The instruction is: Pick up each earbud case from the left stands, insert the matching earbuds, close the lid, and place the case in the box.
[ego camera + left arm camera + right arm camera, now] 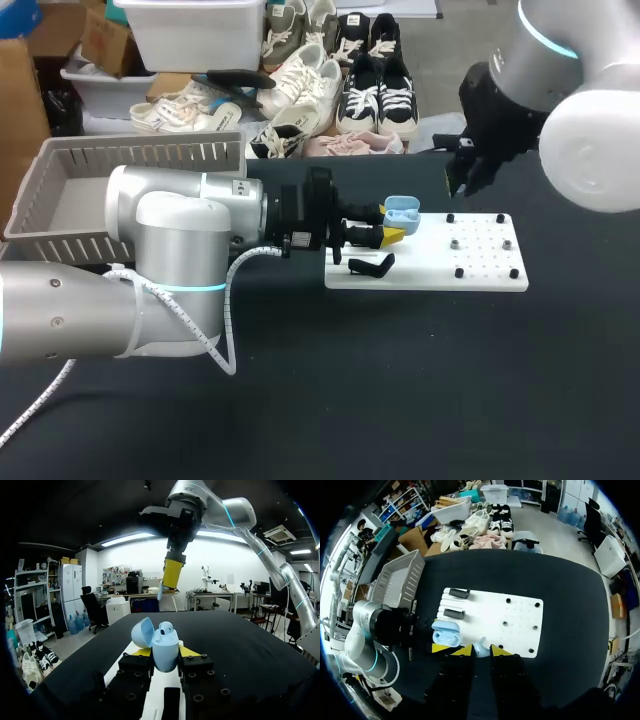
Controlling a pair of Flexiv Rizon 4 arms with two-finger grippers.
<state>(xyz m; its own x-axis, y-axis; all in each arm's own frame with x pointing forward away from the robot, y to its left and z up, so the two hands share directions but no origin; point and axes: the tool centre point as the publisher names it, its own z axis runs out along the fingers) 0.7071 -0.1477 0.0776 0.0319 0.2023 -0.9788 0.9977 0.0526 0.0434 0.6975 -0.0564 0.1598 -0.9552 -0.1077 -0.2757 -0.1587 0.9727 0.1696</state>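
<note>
My left gripper is shut on a light blue earbud case, which it holds above the left end of the white board. The lid stands open and one earbud sits inside. From above, the same case shows its open cavity. My right gripper hangs higher up over the board, shut on a pale blue earbud. In the head view the right gripper is at the board's far edge, right of the case.
Two black stands sit on the board's left end, and several small pegs dot its right half. A grey slatted box stands at the table's left, behind my left arm.
</note>
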